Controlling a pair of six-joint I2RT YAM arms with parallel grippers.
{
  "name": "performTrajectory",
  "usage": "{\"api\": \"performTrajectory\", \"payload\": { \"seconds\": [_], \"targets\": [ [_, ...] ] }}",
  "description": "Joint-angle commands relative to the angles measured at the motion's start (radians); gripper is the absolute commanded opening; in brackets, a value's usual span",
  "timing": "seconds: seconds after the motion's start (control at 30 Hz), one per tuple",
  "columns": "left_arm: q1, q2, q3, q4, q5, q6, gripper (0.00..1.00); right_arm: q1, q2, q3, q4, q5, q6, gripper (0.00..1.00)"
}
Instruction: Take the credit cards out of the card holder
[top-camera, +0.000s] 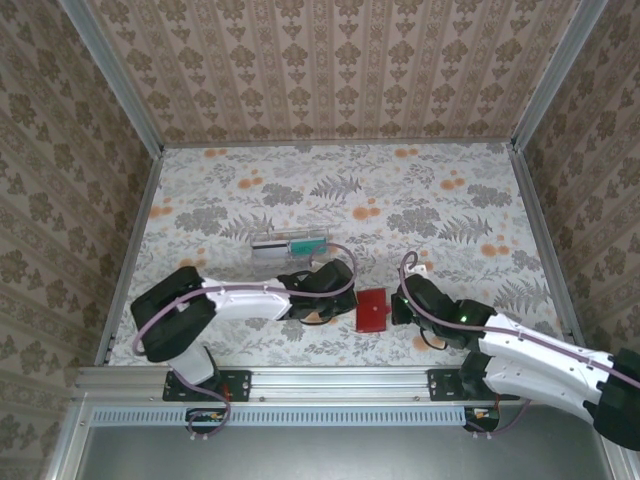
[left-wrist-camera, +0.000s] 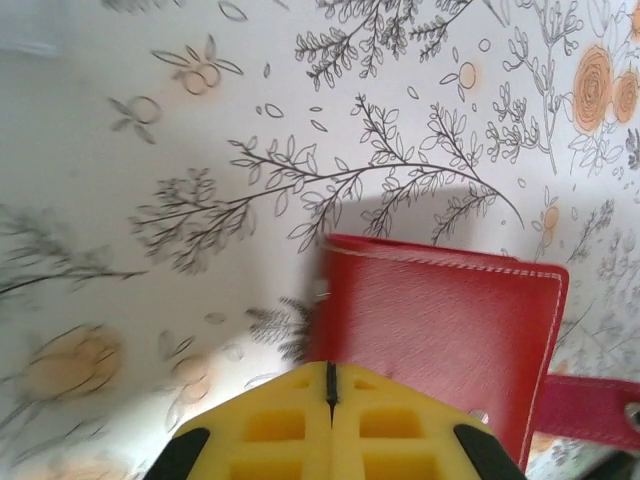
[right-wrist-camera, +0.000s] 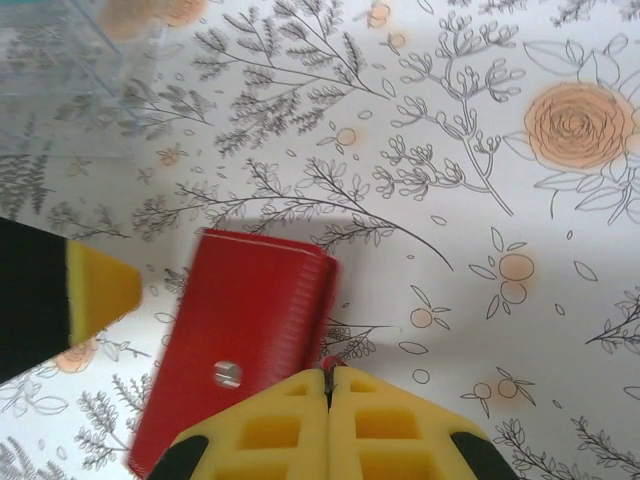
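Observation:
The red card holder (top-camera: 371, 309) lies folded on the flowered table between my two grippers. In the left wrist view the card holder (left-wrist-camera: 440, 325) fills the lower right, and its strap (left-wrist-camera: 590, 408) sticks out to the right. My left gripper (left-wrist-camera: 330, 372) is shut just over the holder's near edge, with nothing seen between its fingers. In the right wrist view the card holder (right-wrist-camera: 250, 320) shows a metal snap (right-wrist-camera: 228, 374). My right gripper (right-wrist-camera: 327, 377) is shut with a bit of red strap pinched at its tips. The credit cards are hidden.
A clear plastic tray (top-camera: 290, 243) with a teal item in it stands just behind the left gripper (top-camera: 340, 303), and its corner (right-wrist-camera: 70, 70) appears blurred in the right wrist view. The right gripper (top-camera: 398, 308) sits against the holder's right side. Patterned walls enclose the table.

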Motion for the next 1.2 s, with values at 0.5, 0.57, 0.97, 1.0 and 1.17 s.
{"api": "performTrajectory", "payload": {
  "seconds": [0.5,0.57,0.97,1.0,1.17],
  "targets": [
    [-0.01,-0.587,-0.083,-0.366,-0.43,0.163,0.69,0.072,0.223,0.305,0.054,-0.191,-0.08,0.0],
    [-0.01,-0.61,-0.096,-0.362,-0.43,0.166,0.74,0.071,0.203,0.301,0.035,-0.162,-0.08,0.0],
    [-0.01,-0.509,-0.045,-0.342,-0.378,0.234,0.77,-0.049,0.068,0.098,-0.076,0.038,-0.007,0.0],
    [-0.01,-0.494,-0.038,-0.339,-0.371,0.239,0.77,-0.065,0.069,0.082,-0.08,0.04,0.004,0.0],
    [-0.01,-0.445,-0.025,-0.312,-0.329,0.262,0.77,-0.084,0.091,0.071,-0.133,0.089,0.031,0.41]
  ]
}}
